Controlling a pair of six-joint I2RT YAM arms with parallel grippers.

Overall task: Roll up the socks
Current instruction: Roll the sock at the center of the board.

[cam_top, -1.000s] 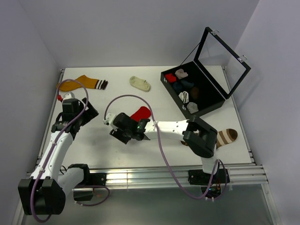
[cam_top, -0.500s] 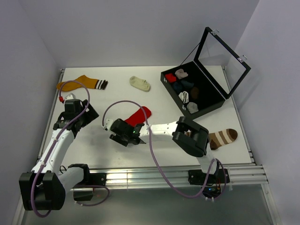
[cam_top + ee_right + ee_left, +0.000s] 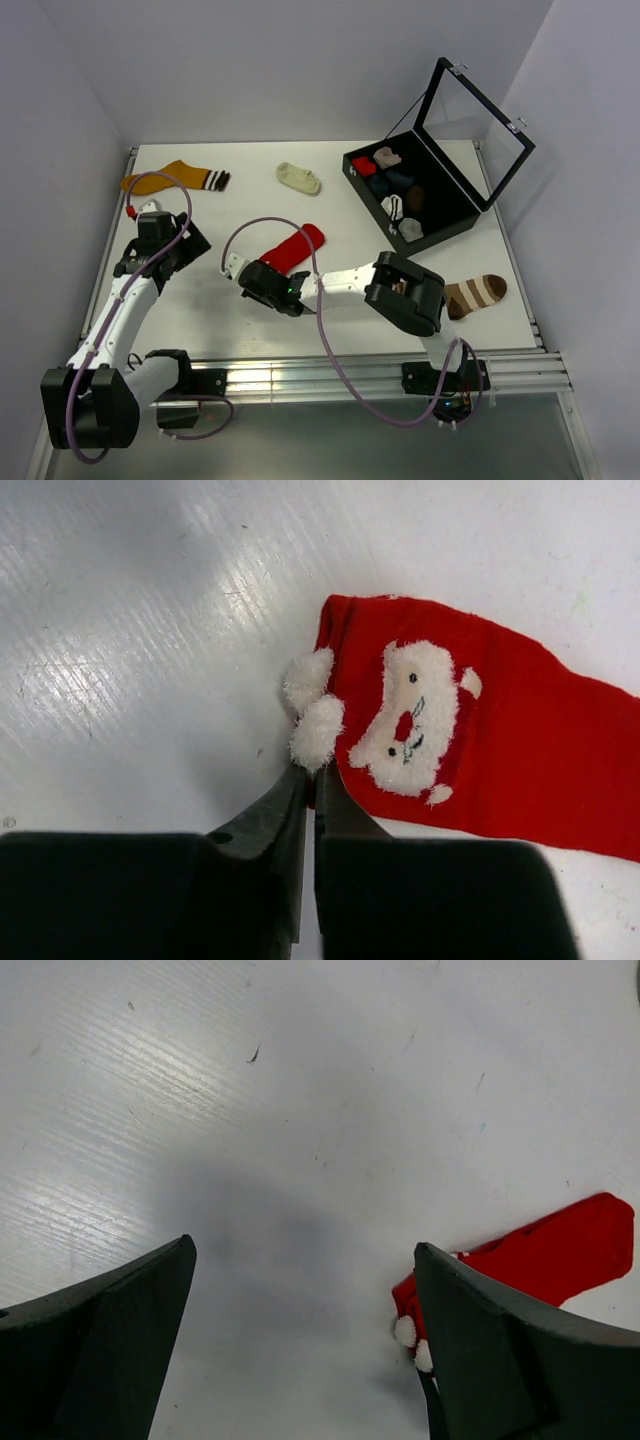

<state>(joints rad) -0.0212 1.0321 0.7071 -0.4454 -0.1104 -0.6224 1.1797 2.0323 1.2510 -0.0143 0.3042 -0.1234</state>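
The red sock (image 3: 298, 245) lies flat mid-table; the right wrist view shows it as a red sock (image 3: 520, 730) with a white fluffy face and two pom-poms (image 3: 315, 715). My right gripper (image 3: 284, 277) (image 3: 310, 777) is shut on that sock's edge just below the pom-poms. My left gripper (image 3: 186, 243) (image 3: 300, 1255) hovers open over bare table to the left, with the red sock (image 3: 560, 1250) beside its right finger. A cream ankle sock (image 3: 298, 178) lies at the back. A brown striped sock (image 3: 478, 294) lies at the right, behind the right arm.
An orange sock with a striped cuff (image 3: 170, 178) lies at the back left. An open black case (image 3: 455, 215) holding several rolled socks stands at the back right, lid up. Grey walls close in the table (image 3: 220, 310) on three sides.
My right gripper slid toward the near left end of the red sock and closed on its edge. The left arm has hardly moved and stays open.
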